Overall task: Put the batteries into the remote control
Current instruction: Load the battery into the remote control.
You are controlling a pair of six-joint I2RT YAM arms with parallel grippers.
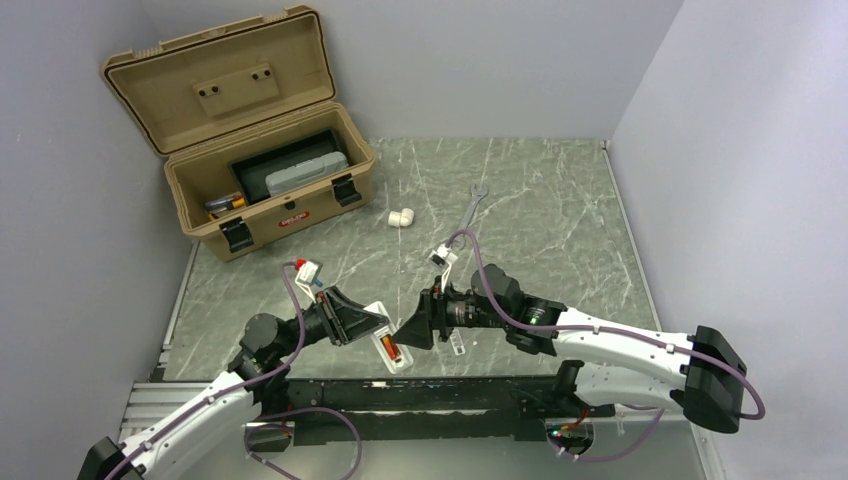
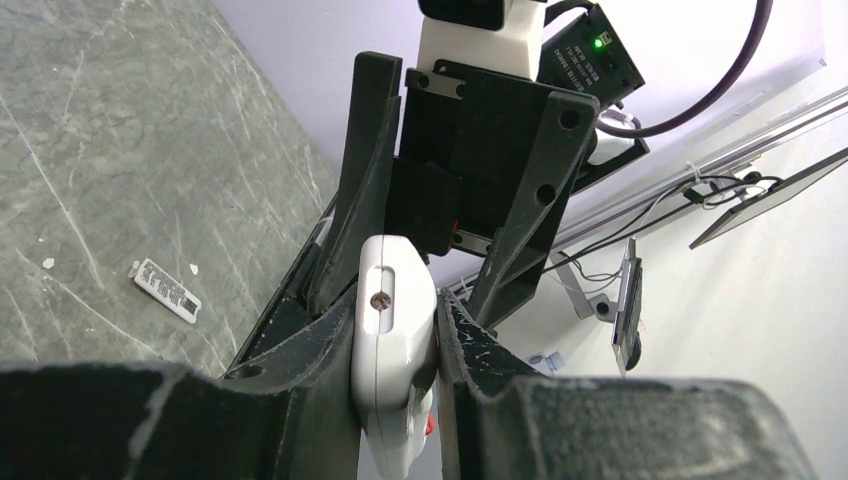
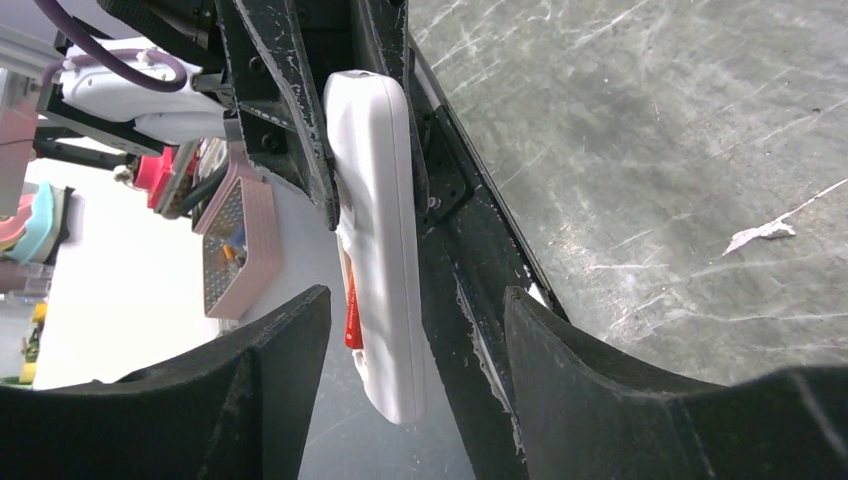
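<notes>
The white remote control (image 1: 384, 338) hangs well above the table near the front edge, and my left gripper (image 1: 372, 326) is shut on one end of it. In the left wrist view both pads press the remote control (image 2: 392, 310) from either side. An orange-red battery (image 3: 352, 310) lies in the recess on the remote control's (image 3: 380, 230) back, and it also shows from above as a battery (image 1: 390, 348). My right gripper (image 3: 412, 300) faces the left one with its jaws apart. They straddle the remote's free end without touching it.
An open tan toolbox (image 1: 270, 190) with a tray and tools inside stands at the back left. A white pipe elbow (image 1: 402, 216) and a silver wrench (image 1: 476, 205) lie mid-table. The remote's small battery cover (image 2: 167, 290) lies under the arms. A black rail (image 1: 440, 395) runs along the near edge.
</notes>
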